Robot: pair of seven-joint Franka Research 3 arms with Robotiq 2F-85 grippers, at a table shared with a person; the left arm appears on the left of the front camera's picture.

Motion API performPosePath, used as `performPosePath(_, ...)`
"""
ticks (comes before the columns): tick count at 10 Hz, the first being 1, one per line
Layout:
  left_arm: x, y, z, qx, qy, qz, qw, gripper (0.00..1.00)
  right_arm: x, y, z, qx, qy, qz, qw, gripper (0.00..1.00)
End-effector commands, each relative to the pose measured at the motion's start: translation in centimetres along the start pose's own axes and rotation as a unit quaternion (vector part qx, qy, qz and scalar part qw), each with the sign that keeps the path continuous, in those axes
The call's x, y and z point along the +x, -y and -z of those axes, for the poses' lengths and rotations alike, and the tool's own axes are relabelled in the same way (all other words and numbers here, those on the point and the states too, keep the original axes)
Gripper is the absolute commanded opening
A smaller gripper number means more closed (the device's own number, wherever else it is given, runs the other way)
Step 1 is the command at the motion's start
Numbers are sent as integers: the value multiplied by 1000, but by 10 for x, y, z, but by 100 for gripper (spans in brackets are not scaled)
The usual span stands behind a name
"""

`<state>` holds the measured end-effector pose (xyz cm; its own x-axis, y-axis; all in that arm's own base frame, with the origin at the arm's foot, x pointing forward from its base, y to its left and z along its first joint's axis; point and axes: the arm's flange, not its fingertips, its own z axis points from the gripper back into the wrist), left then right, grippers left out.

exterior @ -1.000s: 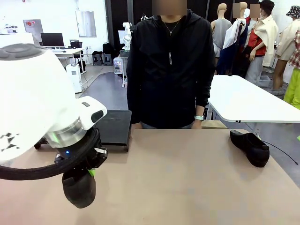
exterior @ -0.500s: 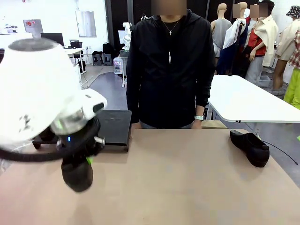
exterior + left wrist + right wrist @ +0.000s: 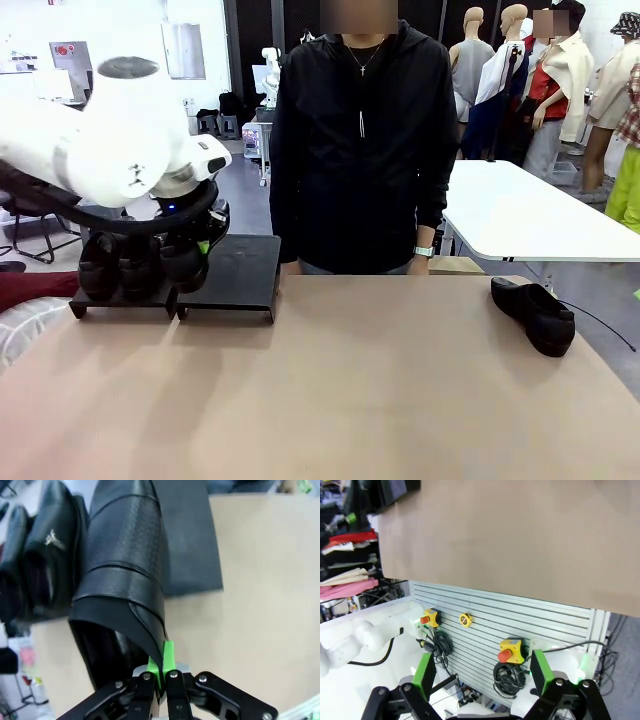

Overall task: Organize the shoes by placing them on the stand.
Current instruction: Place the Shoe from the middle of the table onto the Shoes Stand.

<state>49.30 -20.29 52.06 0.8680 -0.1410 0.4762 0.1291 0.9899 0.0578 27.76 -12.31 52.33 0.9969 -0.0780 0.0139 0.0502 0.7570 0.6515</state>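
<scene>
My left gripper point(image 3: 202, 243) is shut on the heel rim of a glossy black shoe point(image 3: 184, 262), which hangs toe-down over the low black stand point(image 3: 240, 272) at the table's far left. In the left wrist view the gripper point(image 3: 162, 664) pinches that shoe point(image 3: 125, 575) by its back edge, above the stand point(image 3: 190, 540). Two more black shoes point(image 3: 98, 266) point(image 3: 136, 268) sit side by side on the stand's left part. Another shoe point(image 3: 535, 315) lies on the table at the far right. My right gripper point(image 3: 484, 676) is open, holding nothing, off the table's edge.
A person in a black jacket point(image 3: 360, 140) stands at the far side, behind the table's middle. The brown tabletop point(image 3: 380, 400) is bare between the stand and the right shoe. A slatted panel with red stop buttons point(image 3: 507, 655) lies below the right gripper.
The left arm has swung from the near left of the table up and away to the stand, carrying the shoe with it. The right shoe has not moved.
</scene>
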Motion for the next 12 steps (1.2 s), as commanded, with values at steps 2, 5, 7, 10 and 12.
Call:
performPosePath(2,36,9,53,65,55,-60,995,0,0,-4,0,3,6,11,1000,100)
performPosePath(5,42,11,104,113,85,-79,987,0,0,-4,0,3,6,11,1000,100)
performPosePath(7,44,14,119,112,78,-67,988,0,0,-4,0,3,6,11,1000,100)
performPosePath(10,40,15,129,97,64,-60,991,13,0,-4,0,3,6,11,1000,100)
performPosePath(12,40,15,129,92,58,-57,993,100,0,-4,0,3,6,11,1000,100)
